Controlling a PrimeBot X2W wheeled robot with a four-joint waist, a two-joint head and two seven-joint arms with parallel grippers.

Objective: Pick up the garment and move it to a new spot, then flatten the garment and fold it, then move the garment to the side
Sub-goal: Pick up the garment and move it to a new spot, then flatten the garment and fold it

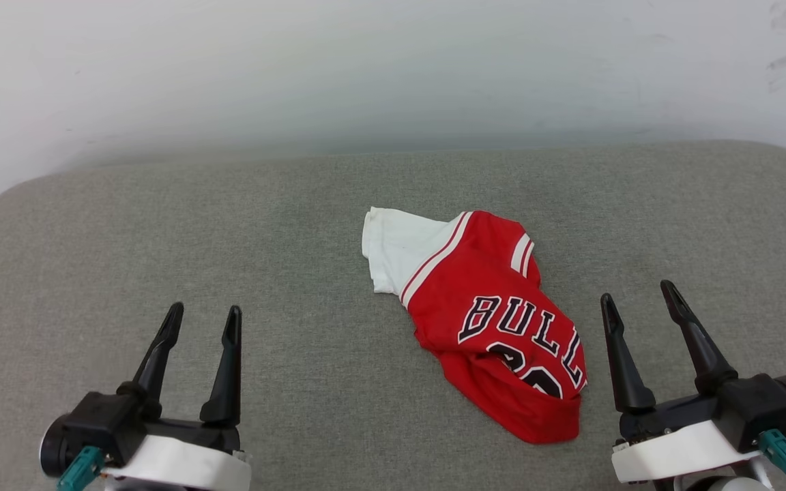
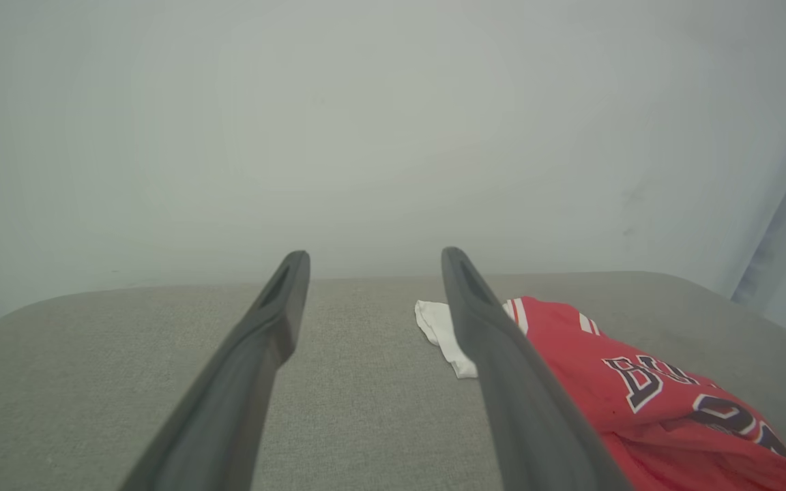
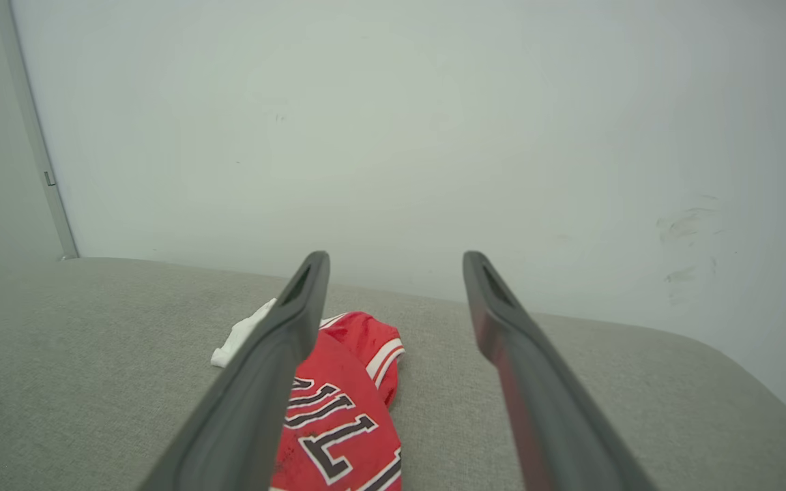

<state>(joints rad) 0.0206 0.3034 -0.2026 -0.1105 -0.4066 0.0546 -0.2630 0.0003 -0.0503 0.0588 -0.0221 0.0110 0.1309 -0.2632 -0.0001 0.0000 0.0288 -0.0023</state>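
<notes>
Head view: one crumpled garment (image 1: 485, 293); two grippers, left gripper (image 1: 205, 309) and right gripper (image 1: 636, 290), both spread, empty.

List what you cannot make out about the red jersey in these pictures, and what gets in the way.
1. Head view: the garment folds over half its number, and the lettering's end curls out of sight.
2. Left wrist view: a finger of the left claw covers where white sleeve meets red body.
3. Right wrist view: a finger of the right claw hides the lettering's start; the bottom edge cuts the garment short.
</notes>
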